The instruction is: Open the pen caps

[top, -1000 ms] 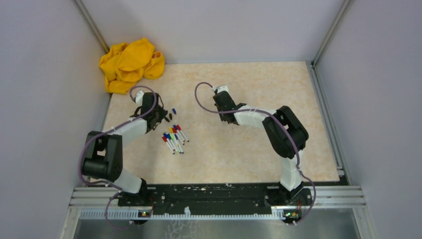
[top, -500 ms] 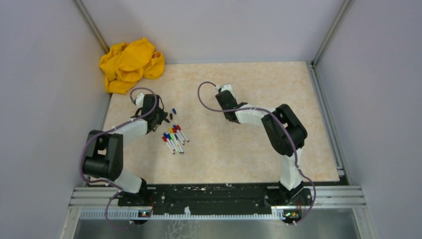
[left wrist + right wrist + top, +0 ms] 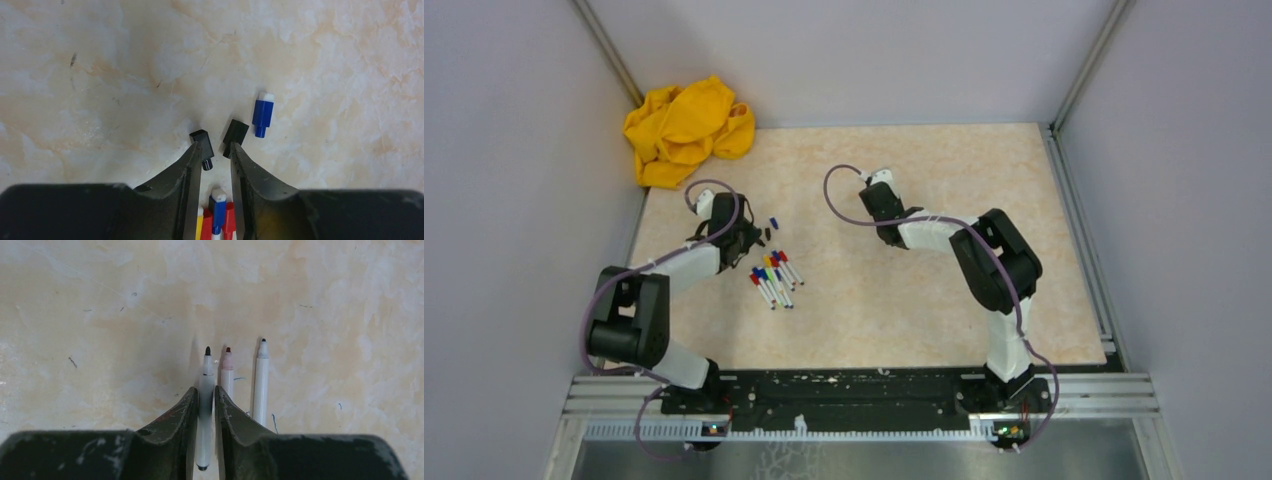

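Two loose black pen caps (image 3: 201, 142) (image 3: 235, 132) and a blue one (image 3: 262, 112) lie on the table just ahead of my left gripper (image 3: 216, 146). Its jaws stand a little apart with nothing between them. Under them lies the bundle of capped markers (image 3: 774, 280), with blue, red and yellow caps (image 3: 217, 210). My right gripper (image 3: 206, 390) is low over three uncapped markers lying side by side. Its jaws stand slightly apart round the left barrel (image 3: 205, 375), with a thin gap on one side. The other two barrels (image 3: 227, 375) (image 3: 260, 385) lie to its right.
A crumpled yellow cloth (image 3: 686, 128) sits at the back left corner. Grey walls close in the table on three sides. The black rail (image 3: 854, 390) with both arm bases runs along the near edge.
The right jaws have eased apart round the marker barrel, and that wrist has shifted slightly right and back. The left gripper has barely moved.
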